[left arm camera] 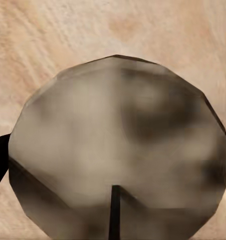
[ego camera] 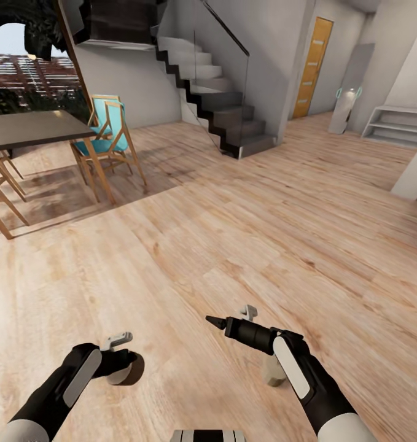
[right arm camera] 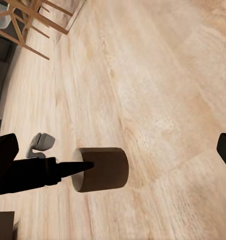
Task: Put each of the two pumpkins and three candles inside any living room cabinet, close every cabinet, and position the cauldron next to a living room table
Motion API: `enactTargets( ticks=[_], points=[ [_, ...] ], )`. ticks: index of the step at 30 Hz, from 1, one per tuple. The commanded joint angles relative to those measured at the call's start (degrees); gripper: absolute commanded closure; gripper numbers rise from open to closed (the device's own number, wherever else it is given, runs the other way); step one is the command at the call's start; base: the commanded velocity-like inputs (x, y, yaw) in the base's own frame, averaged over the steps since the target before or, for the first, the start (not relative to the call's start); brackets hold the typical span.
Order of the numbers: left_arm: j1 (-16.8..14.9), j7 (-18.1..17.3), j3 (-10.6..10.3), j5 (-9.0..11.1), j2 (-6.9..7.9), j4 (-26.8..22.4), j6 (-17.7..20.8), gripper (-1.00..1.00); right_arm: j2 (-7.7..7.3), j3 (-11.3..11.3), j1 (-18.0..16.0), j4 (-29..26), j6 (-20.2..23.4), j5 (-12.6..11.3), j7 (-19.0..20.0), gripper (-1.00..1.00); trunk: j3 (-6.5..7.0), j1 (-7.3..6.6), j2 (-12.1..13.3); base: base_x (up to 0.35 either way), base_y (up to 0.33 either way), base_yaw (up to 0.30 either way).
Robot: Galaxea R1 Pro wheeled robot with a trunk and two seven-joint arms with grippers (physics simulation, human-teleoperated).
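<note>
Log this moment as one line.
phase: carrying | left gripper: shut on short round brown candle | right gripper: open, empty | underfoot: light wood plank floor

- Two robot arms, each ending in one gripper: the left gripper (ego camera: 123,359) and the right gripper (ego camera: 215,321)
- One brown, drum-shaped object (ego camera: 127,370) at the left gripper; what it is cannot be told
- One dark dining table (ego camera: 30,127)
- Two chairs with teal seats (ego camera: 107,138) plainly seen; wooden legs (ego camera: 2,184) of further chairs show under the table, number unclear
- One staircase (ego camera: 214,98) with one handrail
- One orange door (ego camera: 312,67)
- One white robot-like figure (ego camera: 344,110) by the far wall
- One low pale shelf unit at the right
- One wooden floor (ego camera: 233,245)
</note>
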Motion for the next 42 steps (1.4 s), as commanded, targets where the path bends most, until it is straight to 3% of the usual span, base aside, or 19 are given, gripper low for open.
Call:
enactTargets(
  ticks=[1, 9, 14, 18, 19, 20, 23, 27, 36, 39, 42],
  points=[
    [0.0, 0.5, -0.1, 0.4, 0.0, -0.3, 0.5, 1.0, 0.03, -0.1, 0.0, 0.0, 0.4, -0.2, 0.0, -1.0, 0.18, -0.03, 0.0, 0.0, 0.0, 0.0],
    [0.0, 0.5, -0.3, 0.2, -0.37, -0.8, 1.1, 1.0, 0.06, -0.3, 0.0, -0.1, 0.4, -0.1, -0.3, -1.0, 1.74, -1.21, 2.0, 0.0, 0.0, 0.0],
    [0.0, 0.6, -0.2, 0.2, -0.38, -0.8, 1.2, 1.0, 0.26, -0.4, 0.0, -0.1, 0.8, -0.1, -5.8, -1.0, 2.64, -2.31, 4.0, 0.0, 0.0, 0.0],
    [0.0, 2.4, 0.2, 0.3, -0.36, -0.9, 1.2, 1.0, 0.26, -0.3, 0.0, -0.6, 2.5, 0.0, -15.4, -1.0, 3.36, -3.18, 5.7, 0.0, 0.0, 0.0],
    [0.0, 3.7, 0.3, 0.4, -0.37, -0.9, 1.2, 1.0, 0.25, -0.3, 0.0, -0.7, 3.0, 0.0, -19.0, -1.0, 3.54, -3.4, 6.1, 0.0, 0.0, 0.0],
    [0.0, 6.0, 0.3, 0.8, -0.39, -1.5, 1.2, 1.0, 0.1, -0.2, 0.0, -0.9, 3.8, -0.1, -24.9, -1.0, 3.72, -3.62, 6.5, 0.0, 0.0, 0.0],
    [0.2, 8.7, 0.2, 1.2, -0.45, -3.9, 1.2, 1.0, -0.03, -0.2, 0.0, -1.1, 5.3, -0.2, -36.0, -1.0, 4.26, -4.28, 7.7, 0.0, 0.0, 0.0],
    [0.4, 9.6, 0.2, 1.4, -0.47, -5.1, 1.2, 1.0, 0.05, -0.1, 0.0, -1.2, 6.4, -0.3, -45.5, -1.0, 4.97, -5.16, 9.3, 0.0, 0.0, 0.0],
    [0.4, 9.8, -0.1, 1.4, -1.0, -5.4, 1.2, 1.0, -0.03, -0.3, 0.0, -7.3, 8.4, -0.3, -48.8, -1.0, 6.59, -7.14, 12.9, 0.0, 0.0, 0.0],
    [0.4, 9.8, -0.2, 1.2, -3.13, -5.5, 1.2, 1.0, -0.09, -1.4, 0.0, -10.3, 11.6, -0.3, -49.7, -1.0, 7.13, -7.8, 14.1, 0.0, 0.0, 0.0],
    [0.5, 10.8, -0.3, 0.7, -6.2, -5.6, 1.2, 1.0, -0.12, -3.4, 0.0, -12.7, 13.0, -0.2, -52.2, -1.0, 7.67, -8.46, 15.3, 0.0, 0.0, 0.0]
  ],
)
